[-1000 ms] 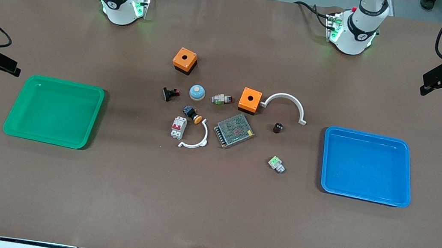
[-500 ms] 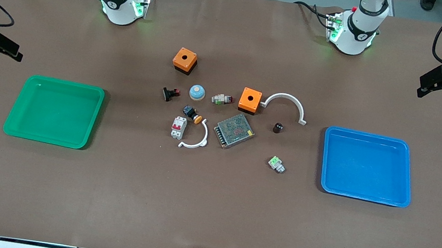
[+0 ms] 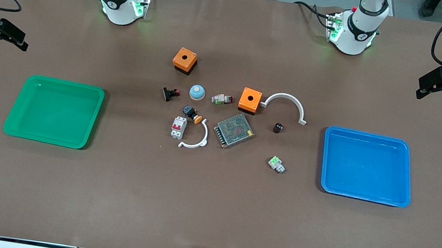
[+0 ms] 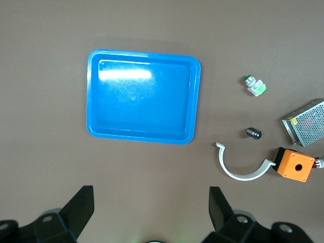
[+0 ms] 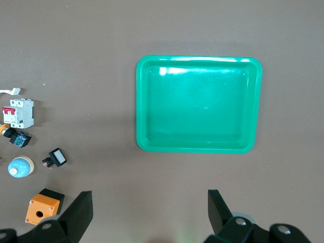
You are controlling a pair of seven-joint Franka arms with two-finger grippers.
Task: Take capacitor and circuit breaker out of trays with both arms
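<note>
The capacitor [image 3: 278, 127], a tiny black cylinder, stands on the table between the metal mesh box and the blue tray [image 3: 408, 176]; it also shows in the left wrist view [image 4: 254, 133]. The breaker [image 3: 178, 127], a white block with a red lever, lies at the cluster's side toward the green tray [image 3: 15, 112], and shows in the right wrist view [image 5: 18, 113]. My left gripper [image 3: 440, 89] hangs open and empty at the left arm's end of the table [image 4: 152, 207]. My right gripper [image 3: 4, 38] hangs open and empty at the right arm's end [image 5: 150, 207].
In the middle cluster are two orange boxes [image 3: 184, 60] [image 3: 250, 100], two white arcs [image 3: 286, 103] [image 3: 197, 140], a metal mesh box [image 3: 234, 130], a blue dome [image 3: 197, 92], an orange-capped push button [image 3: 192, 114] and a grey block with green parts [image 3: 276, 164].
My right gripper has drifted a little toward the edge of the table where the bases stand. Nothing on the table has moved.
</note>
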